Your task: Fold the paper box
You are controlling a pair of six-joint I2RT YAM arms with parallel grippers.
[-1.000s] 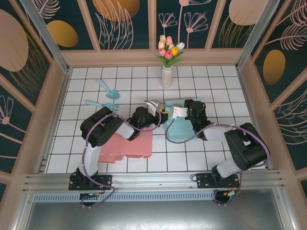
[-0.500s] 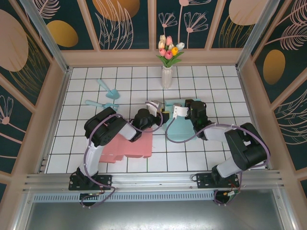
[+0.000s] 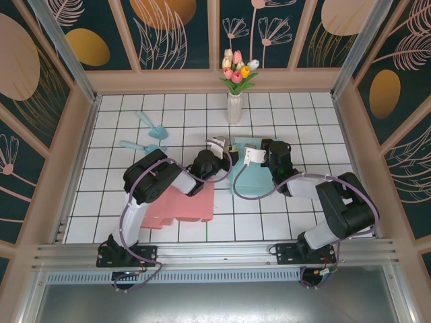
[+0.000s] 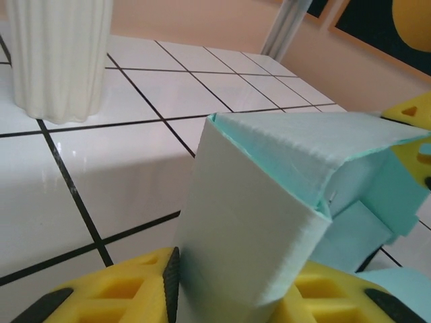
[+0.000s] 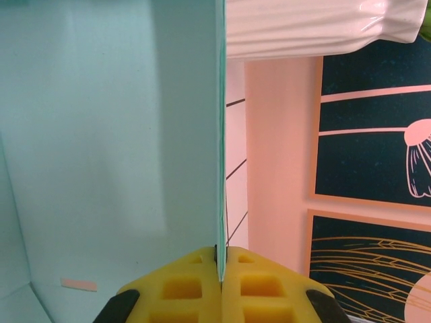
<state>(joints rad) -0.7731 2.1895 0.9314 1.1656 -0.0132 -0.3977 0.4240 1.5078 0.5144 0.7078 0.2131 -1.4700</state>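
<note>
The teal paper box (image 3: 254, 176) lies partly folded mid-table, between both grippers. My left gripper (image 3: 225, 148) is at its upper left corner, my right gripper (image 3: 252, 156) on its top edge. In the left wrist view a folded teal wall of the box (image 4: 249, 208) stands between the yellow fingers (image 4: 128, 291), and the left gripper (image 4: 232, 286) is closing on it. Seen from the right wrist, a thin upright teal panel (image 5: 114, 134) runs straight into the right gripper (image 5: 220, 259), which is shut on its edge.
A flat pink paper box (image 3: 183, 202) lies in front of the left arm. A white vase (image 3: 234, 108) with tulips stands just behind the grippers, close in both wrist views (image 4: 57, 54) (image 5: 316, 27). Two teal scoops (image 3: 149, 124) lie at the back left.
My left gripper has shifted slightly toward the back with the box's corner, and the left arm's elbow has swung right. The right gripper has held its place.
</note>
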